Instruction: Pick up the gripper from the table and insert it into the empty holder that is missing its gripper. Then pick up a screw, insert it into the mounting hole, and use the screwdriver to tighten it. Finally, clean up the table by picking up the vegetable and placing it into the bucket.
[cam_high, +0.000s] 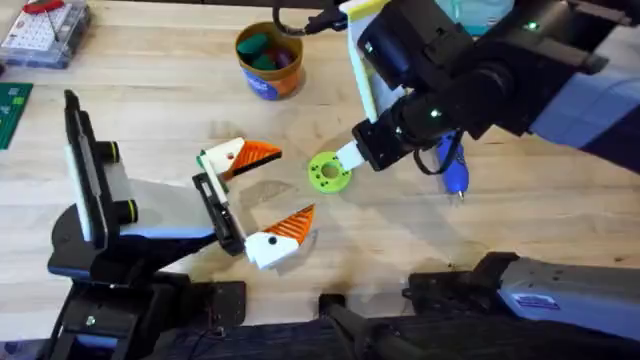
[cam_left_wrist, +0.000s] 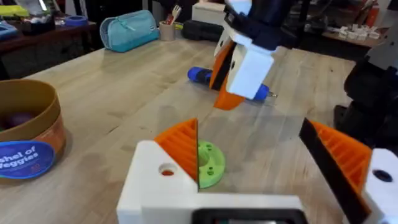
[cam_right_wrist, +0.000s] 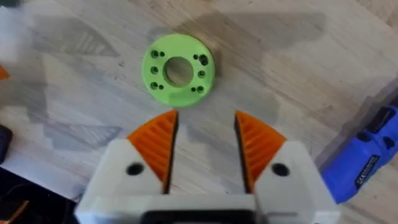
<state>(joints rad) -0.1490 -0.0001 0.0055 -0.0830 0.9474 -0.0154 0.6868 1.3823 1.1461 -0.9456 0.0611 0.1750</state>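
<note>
Bucket (cam_high: 268, 62) in the overhead holds vegetables; right wrist shows screwdriver (cam_right_wrist: 367, 162).

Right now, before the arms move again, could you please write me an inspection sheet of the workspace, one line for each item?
Surface: wooden table, bare around the middle.
Job's things: green ring part lies flat on the table; blue screwdriver lies to its right; bucket stands at the far side with vegetables inside.
Clutter: clear parts box at the far left corner; green board at the left edge.
Grippers: left gripper open, holding nothing, left of the ring; right gripper open, just beside the ring, holding nothing.
Cables: dark cable behind the bucket.
Surroundings: teal pouch on the table beyond the screwdriver, in the left wrist view.
</note>
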